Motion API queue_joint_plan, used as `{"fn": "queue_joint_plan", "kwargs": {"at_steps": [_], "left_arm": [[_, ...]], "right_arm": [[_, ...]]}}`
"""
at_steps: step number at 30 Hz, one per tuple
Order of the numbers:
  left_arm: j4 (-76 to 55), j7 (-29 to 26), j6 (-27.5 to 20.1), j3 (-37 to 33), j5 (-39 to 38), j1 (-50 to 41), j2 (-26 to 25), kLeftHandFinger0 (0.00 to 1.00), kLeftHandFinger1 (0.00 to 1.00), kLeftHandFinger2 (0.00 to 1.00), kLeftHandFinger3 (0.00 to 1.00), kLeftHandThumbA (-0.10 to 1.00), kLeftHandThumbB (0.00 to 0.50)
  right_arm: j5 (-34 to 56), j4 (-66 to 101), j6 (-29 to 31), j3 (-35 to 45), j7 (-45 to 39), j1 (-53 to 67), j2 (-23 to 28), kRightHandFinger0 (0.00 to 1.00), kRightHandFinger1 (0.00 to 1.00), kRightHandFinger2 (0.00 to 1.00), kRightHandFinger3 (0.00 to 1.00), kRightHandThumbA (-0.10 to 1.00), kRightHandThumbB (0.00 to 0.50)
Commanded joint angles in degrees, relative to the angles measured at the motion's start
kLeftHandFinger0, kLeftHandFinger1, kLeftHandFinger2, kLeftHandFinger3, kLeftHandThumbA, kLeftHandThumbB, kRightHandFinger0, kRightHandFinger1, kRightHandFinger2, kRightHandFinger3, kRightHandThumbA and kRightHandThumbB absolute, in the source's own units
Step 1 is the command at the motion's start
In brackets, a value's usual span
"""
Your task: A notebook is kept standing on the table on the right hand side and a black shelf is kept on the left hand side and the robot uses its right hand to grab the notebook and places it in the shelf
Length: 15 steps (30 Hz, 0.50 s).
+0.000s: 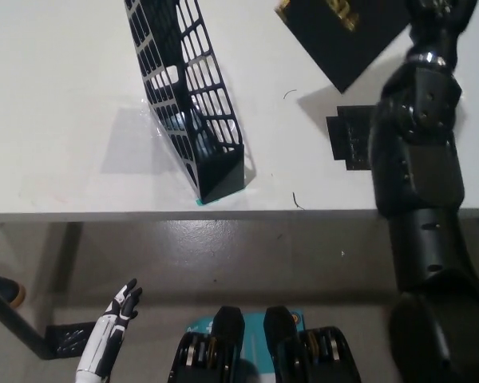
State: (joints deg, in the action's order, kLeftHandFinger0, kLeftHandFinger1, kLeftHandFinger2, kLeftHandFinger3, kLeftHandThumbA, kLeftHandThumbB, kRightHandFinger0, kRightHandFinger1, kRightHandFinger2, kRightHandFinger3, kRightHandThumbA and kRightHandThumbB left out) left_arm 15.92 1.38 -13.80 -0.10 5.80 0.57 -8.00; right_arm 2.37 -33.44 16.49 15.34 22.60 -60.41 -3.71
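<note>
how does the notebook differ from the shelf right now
The notebook is held up off the table at the end of the black right arm, at the frame's top edge; the shelf stands on the table near its front edge. The notebook has a solid cover with gold lettering; the shelf's walls are open grid. The notebook sits right, the shelf left. Both are black. The left hand hangs low, below the table.
</note>
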Motion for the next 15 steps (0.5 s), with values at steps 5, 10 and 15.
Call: {"fn": "queue_joint_plan", "kwargs": {"at_steps": [5, 10, 15], "left_arm": [[-2.07, 0.34, -2.08, -0.28, -0.34, -0.93, -0.3, 1.0, 1.0, 1.0, 1.0, 1.0, 0.086], [-2.34, 0.22, -1.69, -0.33, 0.09, -0.86, -0.44, 1.0, 1.0, 1.0, 1.0, 1.0, 0.086], [-2.78, 0.33, -0.81, -0.39, 0.15, -0.78, -0.46, 1.0, 1.0, 1.0, 1.0, 1.0, 0.096]], "right_arm": [[-24.78, 10.11, -4.0, -15.33, 8.46, -16.41, -4.54, 0.0, 0.14, 0.6, 0.72, -0.1, 0.124], [-26.49, 5.96, -2.66, -17.78, 11.56, -16.82, -5.05, 0.0, 0.13, 0.6, 0.74, -0.1, 0.127], [-26.29, 1.77, -1.8, -19.36, 13.42, -17.29, -4.81, 0.0, 0.12, 0.61, 0.76, -0.1, 0.125]]}}
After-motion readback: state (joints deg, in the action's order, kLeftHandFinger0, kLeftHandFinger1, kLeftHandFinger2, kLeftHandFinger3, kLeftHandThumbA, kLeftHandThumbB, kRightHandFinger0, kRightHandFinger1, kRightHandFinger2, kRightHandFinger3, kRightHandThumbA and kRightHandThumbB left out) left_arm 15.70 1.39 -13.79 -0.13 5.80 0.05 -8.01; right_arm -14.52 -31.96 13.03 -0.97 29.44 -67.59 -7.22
